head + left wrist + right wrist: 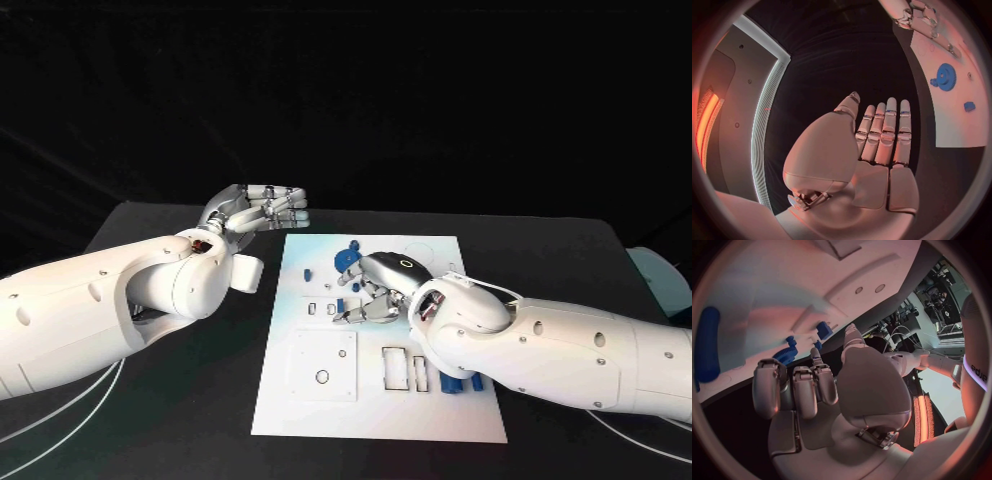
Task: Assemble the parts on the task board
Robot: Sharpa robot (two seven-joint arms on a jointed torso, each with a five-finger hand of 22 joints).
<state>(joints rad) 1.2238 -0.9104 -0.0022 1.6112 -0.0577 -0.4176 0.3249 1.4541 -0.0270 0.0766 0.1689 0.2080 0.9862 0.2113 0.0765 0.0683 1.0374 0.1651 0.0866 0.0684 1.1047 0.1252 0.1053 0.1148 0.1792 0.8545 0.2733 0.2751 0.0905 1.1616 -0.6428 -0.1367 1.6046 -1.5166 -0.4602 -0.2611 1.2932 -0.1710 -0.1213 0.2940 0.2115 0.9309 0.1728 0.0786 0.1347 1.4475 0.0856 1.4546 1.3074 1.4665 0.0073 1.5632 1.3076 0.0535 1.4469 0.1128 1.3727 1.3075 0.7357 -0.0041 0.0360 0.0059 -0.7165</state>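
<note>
Lying flat on the black table (173,420) at the centre, the white task board (378,400), with a blue gear (348,261) sitting toward its 12 o'clock end and blue parts (459,384) lying by its 4 o'clock edge. Hovering off the board's 10 o'clock corner, the left hand (260,210), fingers straight and side by side, holding nothing. Reaching over the board's middle just at 5 o'clock of the gear, the right hand (378,290), fingers curling inward; whether anything is being gripped cannot be told.

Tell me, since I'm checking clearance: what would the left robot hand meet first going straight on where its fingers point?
The white task board or the black table's top, apparently: the left robot hand points down at a slant.
</note>
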